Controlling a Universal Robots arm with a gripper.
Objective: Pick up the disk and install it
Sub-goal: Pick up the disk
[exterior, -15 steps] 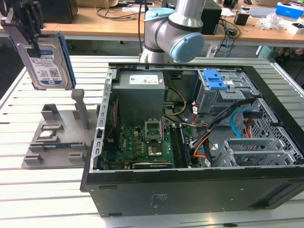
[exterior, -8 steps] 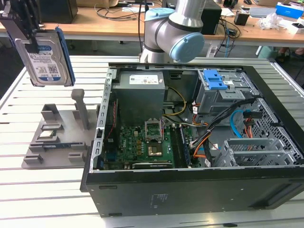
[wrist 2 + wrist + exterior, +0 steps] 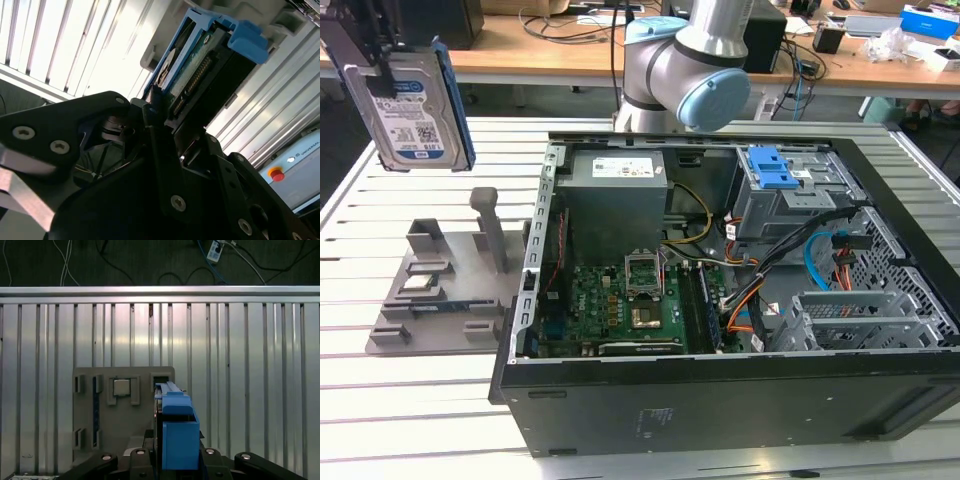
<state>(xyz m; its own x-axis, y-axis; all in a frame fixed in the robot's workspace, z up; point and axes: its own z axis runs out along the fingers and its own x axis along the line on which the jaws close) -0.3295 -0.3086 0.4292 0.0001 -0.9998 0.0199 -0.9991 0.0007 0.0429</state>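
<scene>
The disk (image 3: 410, 110), a silver drive with a blue-and-white label in a blue carrier, hangs upright in the air at the exterior view's upper left. My gripper (image 3: 372, 42) is shut on its top end, well above the grey fixture (image 3: 440, 285). In the first wrist view the disk (image 3: 177, 432) shows edge-on between the black fingers (image 3: 142, 457), over the fixture (image 3: 125, 415). The second wrist view shows the disk (image 3: 200, 65) from its connector side, clamped in the gripper (image 3: 175, 122).
An open computer case (image 3: 740, 400) lies on the slatted table (image 3: 380, 420), with a motherboard (image 3: 620, 305), power supply (image 3: 615, 200), cables and a drive cage with a blue latch (image 3: 775, 165). A small square chip (image 3: 121, 387) sits in the fixture. The arm's base (image 3: 670, 70) stands behind the case.
</scene>
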